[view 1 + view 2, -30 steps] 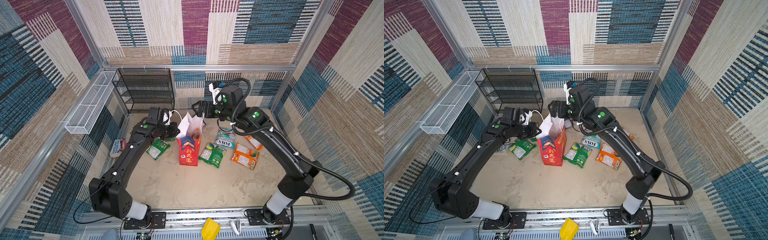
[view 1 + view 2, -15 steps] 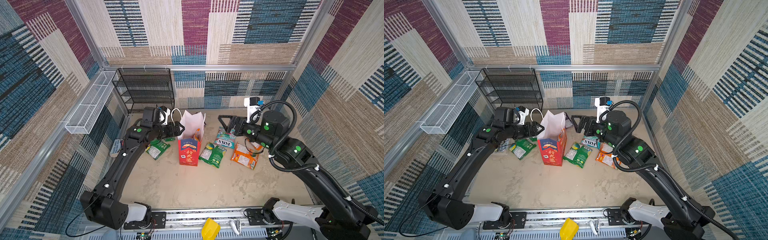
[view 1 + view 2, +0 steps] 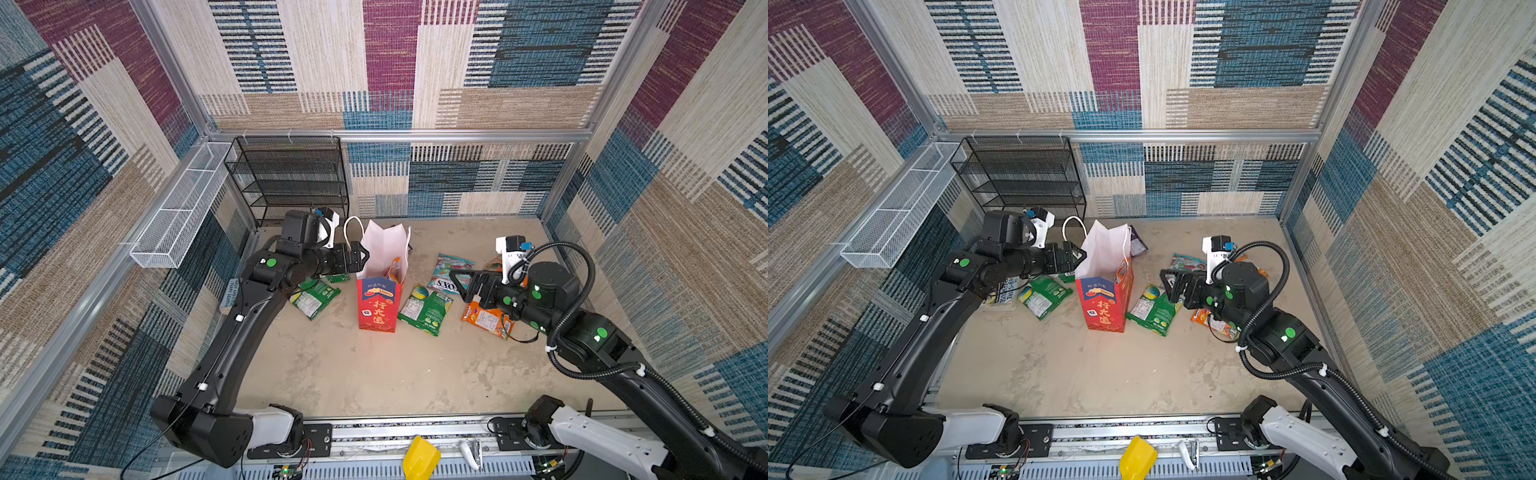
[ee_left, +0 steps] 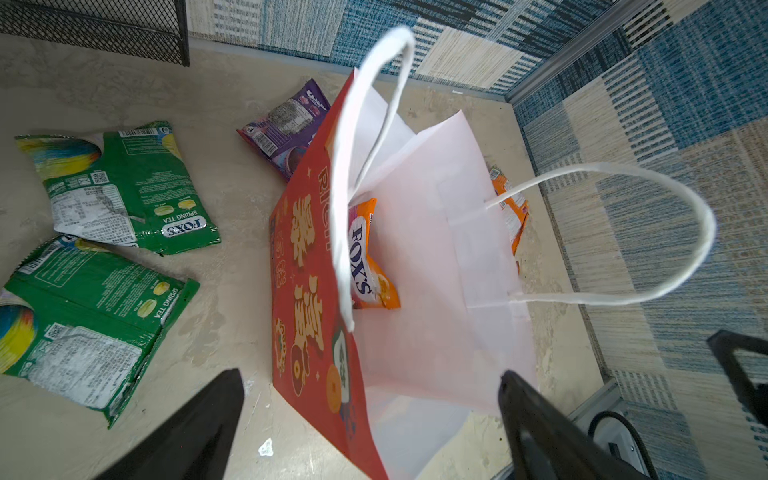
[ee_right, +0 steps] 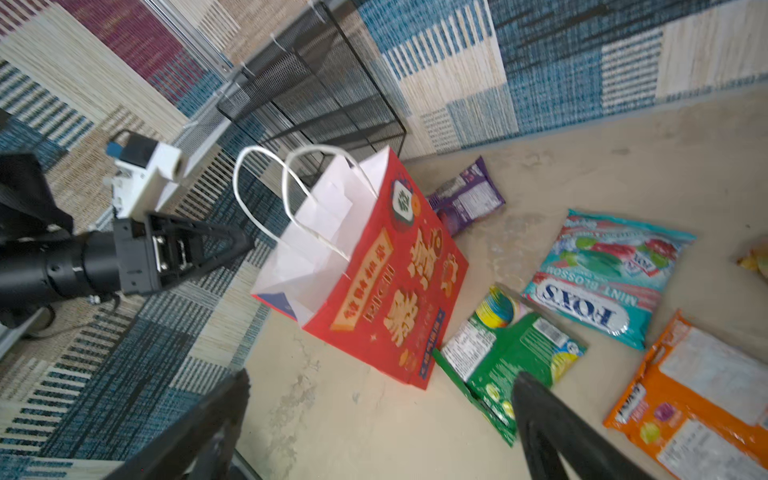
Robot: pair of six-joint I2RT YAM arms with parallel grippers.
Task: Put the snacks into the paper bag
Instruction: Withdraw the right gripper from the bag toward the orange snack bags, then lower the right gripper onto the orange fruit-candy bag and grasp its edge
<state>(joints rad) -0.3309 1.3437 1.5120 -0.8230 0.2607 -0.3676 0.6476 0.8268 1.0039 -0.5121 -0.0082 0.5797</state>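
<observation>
While your left gripper hung just beside the open top of the red paper bag, on the bag's left in both top views, its fingers stood wide apart with nothing between them; I couldn't tell if it touched the paper. The bag stood upright mid-floor, mouth open, white cord handles sticking up. One orange FOX'S pouch sat inside it, leaning on the red-sided wall. Your right gripper hovered right of the bag, pointing towards it, fingers spread wide and empty too, above the pouches lying there. The other snacks lay flat on the floor outside the bag. Two green Spring Tea pouches lay left of it, partly under your left arm in a top view. A third green pouch lay just beside the bag's right side. A teal Mint Blossom pouch sat near that one, further from the bag, and an orange pouch lay beyond the green one, close to the teal one. A purple pouch sat behind the bag, just beside its far corner. A black wire rack stood against the back wall, behind your left gripper.
</observation>
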